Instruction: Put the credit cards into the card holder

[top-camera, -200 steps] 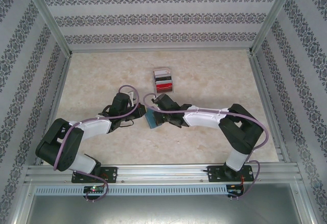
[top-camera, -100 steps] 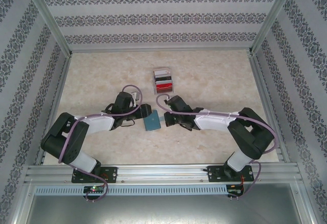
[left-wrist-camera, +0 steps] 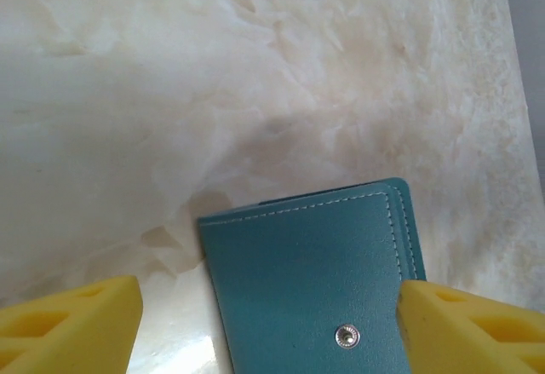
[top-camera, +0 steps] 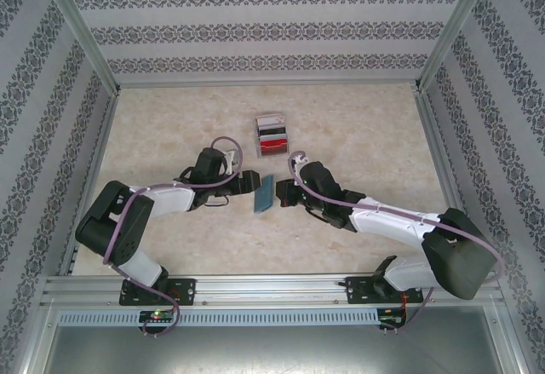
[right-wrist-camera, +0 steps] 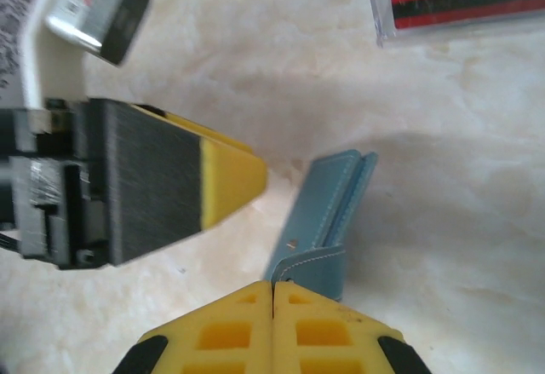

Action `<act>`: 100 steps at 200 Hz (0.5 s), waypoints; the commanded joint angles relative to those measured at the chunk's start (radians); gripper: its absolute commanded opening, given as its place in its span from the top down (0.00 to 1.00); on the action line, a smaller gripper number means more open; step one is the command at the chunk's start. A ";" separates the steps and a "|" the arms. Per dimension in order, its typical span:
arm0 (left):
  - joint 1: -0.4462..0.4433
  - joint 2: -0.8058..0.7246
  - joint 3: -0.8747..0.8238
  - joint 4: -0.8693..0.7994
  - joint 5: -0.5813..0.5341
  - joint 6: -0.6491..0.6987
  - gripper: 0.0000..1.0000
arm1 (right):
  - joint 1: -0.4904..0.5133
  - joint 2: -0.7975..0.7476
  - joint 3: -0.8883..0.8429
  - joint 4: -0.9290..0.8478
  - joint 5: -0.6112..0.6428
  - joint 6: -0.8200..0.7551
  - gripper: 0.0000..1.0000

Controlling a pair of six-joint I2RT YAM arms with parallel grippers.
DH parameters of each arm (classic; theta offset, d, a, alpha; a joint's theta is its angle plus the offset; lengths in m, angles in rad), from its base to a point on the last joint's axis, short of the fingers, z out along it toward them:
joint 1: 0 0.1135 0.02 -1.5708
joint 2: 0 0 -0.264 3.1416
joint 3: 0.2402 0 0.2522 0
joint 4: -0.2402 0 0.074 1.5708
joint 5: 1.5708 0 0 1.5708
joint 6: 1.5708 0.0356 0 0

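The teal card holder (top-camera: pixel 264 193) stands tilted on its edge in the middle of the table (top-camera: pixel 366 127), and your right gripper (right-wrist-camera: pixel 272 306) is pinched closed on one of its edges. Your left gripper (left-wrist-camera: pixel 268 306) is spread wide, gripping nothing, with its yellow fingers (left-wrist-camera: pixel 72 319) on either side of the holder's snap button (left-wrist-camera: pixel 346 335) face. The credit cards (top-camera: pixel 272 133) sit well apart in the clear stand (right-wrist-camera: pixel 381 12) farther back.

No way thru btwn L gripper (top-camera: pixel 248 181) & R gripper (top-camera: pixel 283 194): card holder (top-camera: pixel 264 193) stands tilted in the gap, pinched by R. Just beyond, clear stand (top-camera: pixel 258 140) w/ credit cards (top-camera: pixel 272 138) blocks far approach. Open table (top-camera: pixel 162 127) far L, far R & along near edge.
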 commanded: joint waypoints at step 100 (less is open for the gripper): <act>0.000 0.112 -0.004 0.209 0.202 -0.140 0.17 | 0.012 -0.018 -0.016 0.124 -0.047 0.009 1.00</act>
